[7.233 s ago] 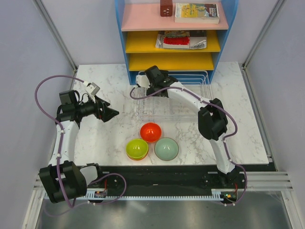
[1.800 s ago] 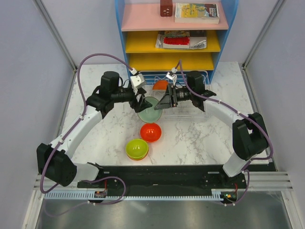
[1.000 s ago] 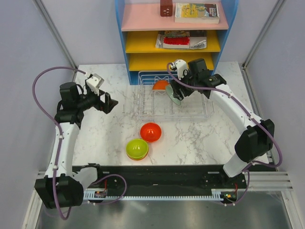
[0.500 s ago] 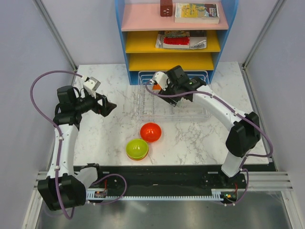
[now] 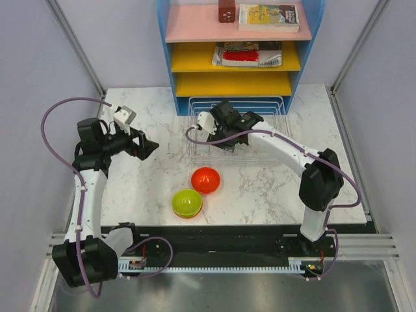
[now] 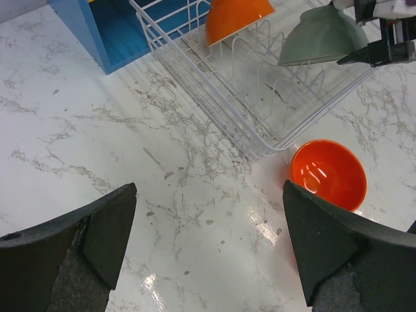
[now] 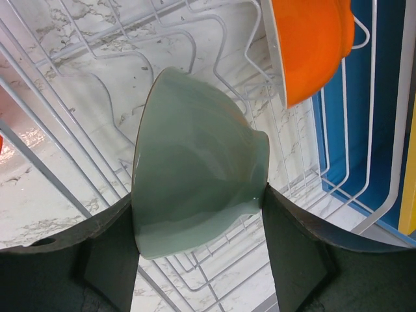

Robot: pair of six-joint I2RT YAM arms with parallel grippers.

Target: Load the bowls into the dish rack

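Observation:
My right gripper (image 7: 198, 195) is shut on the pale mint bowl (image 7: 195, 162), holding it on its side just above the prongs of the white wire dish rack (image 7: 78, 130). An orange bowl (image 7: 312, 45) stands on edge in the rack beyond it. In the top view the right gripper (image 5: 220, 138) is over the left part of the rack (image 5: 263, 146). A red bowl (image 5: 205, 179) and a lime green bowl (image 5: 186, 203) sit on the table in front of the rack. My left gripper (image 5: 151, 148) is open and empty over the marble, left of the rack. In the left wrist view the red bowl (image 6: 327, 174) lies by my right finger.
The blue shelf unit (image 5: 240, 45) with pink and yellow shelves stands right behind the rack, with books and a brown box on it. Its blue side shows in the left wrist view (image 6: 110, 32). Grey walls close in the table on both sides.
The mint bowl left the table, passed from my left gripper to my right, and now hangs over the rack. The right gripper has moved left along the rack. The left arm drew back left.

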